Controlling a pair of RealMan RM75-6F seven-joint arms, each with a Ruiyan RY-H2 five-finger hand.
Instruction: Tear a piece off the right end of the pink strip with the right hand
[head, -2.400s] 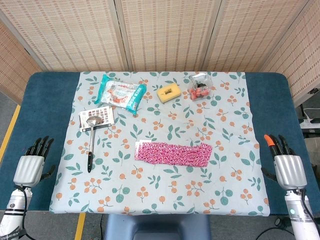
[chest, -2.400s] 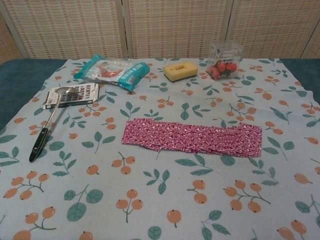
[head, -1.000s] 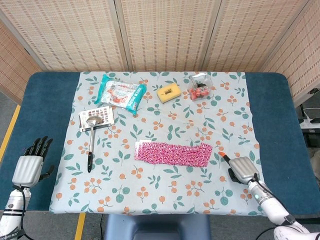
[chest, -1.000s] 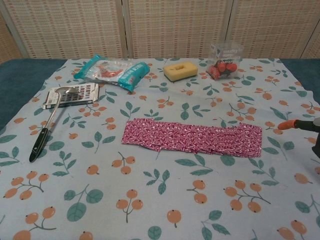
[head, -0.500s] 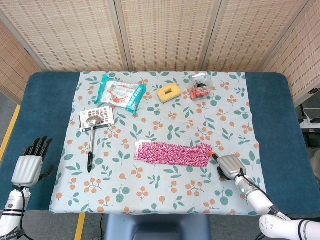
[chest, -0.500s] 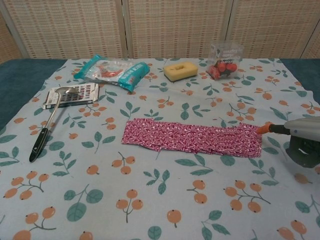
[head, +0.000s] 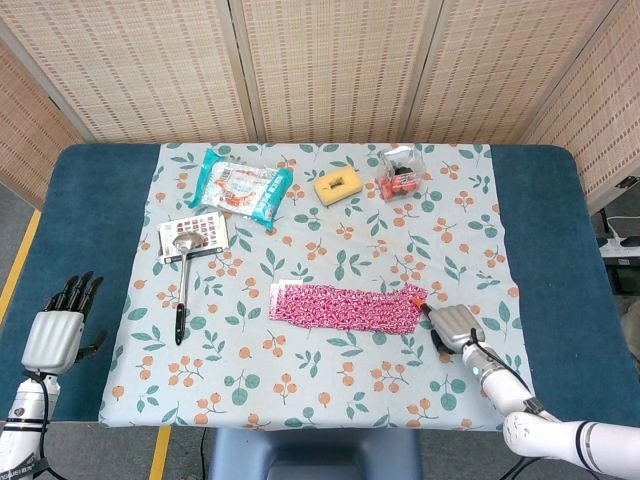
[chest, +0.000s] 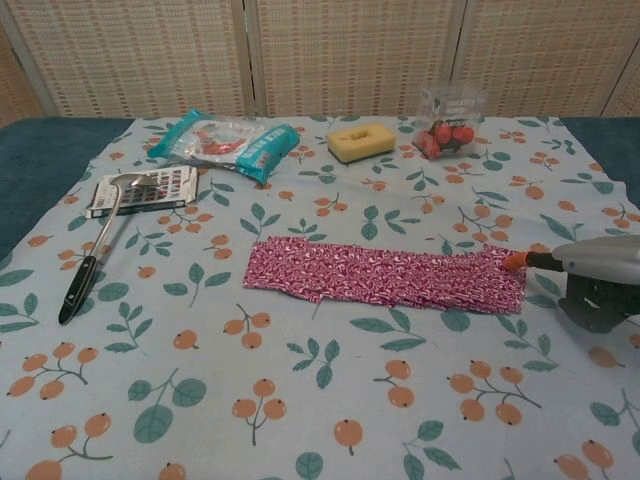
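Observation:
The pink patterned strip (head: 345, 306) (chest: 385, 275) lies flat across the middle of the floral cloth (head: 330, 390). My right hand (head: 452, 326) (chest: 595, 270) sits low on the cloth just right of the strip's right end. Its orange fingertip (head: 419, 301) (chest: 515, 262) reaches the strip's top right corner. This hand is closing on that corner. My left hand (head: 57, 332) hovers over the blue table edge at far left, fingers apart and empty, far from the strip. The chest view does not show it.
At the back of the cloth lie a teal snack packet (head: 240, 188), a yellow sponge (head: 338, 186) and a clear bag of red pieces (head: 400, 175). A ladle (head: 182, 278) rests on a checked card (head: 195, 233) at the left.
My right hand has come in from the table's right edge, moving left across the cloth until its orange fingertip meets the strip's right end. The left hand has barely moved.

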